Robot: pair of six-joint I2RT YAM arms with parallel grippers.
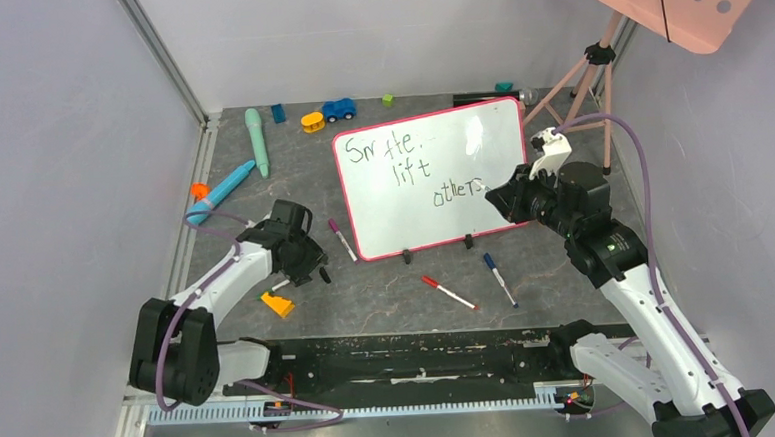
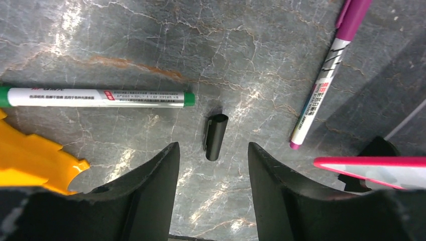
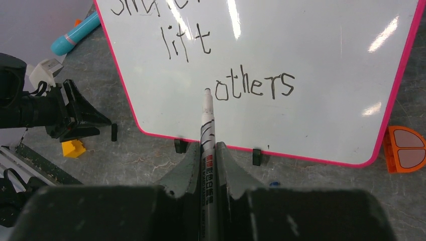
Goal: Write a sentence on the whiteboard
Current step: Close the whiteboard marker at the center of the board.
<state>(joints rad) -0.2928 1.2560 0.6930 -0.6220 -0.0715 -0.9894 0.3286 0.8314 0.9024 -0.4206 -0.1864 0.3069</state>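
Between the tightly closed fingers of my right gripper (image 3: 207, 150) a white-barrelled marker (image 3: 207, 120) is clamped and points forward, its tip at the "s" of "others"; whether it touches the surface I cannot tell. That word is the lowest of the three staggered black lines of the sentence (image 3: 253, 85), below "lift" and a first line I cannot read whole. The whiteboard (image 3: 326, 45), framed in pink, sits on the grey table (image 3: 150, 150) ahead of my right arm, its two black feet along the near edge. My left gripper (image 2: 212, 148) hangs low over the table, jaws apart and holding nothing. A small black cap (image 2: 216, 133) lies between the fingertips, clear of both. A green marker (image 2: 100, 97) lies off one side of it and a purple marker (image 2: 329, 70) off the other, nearer the board's corner.
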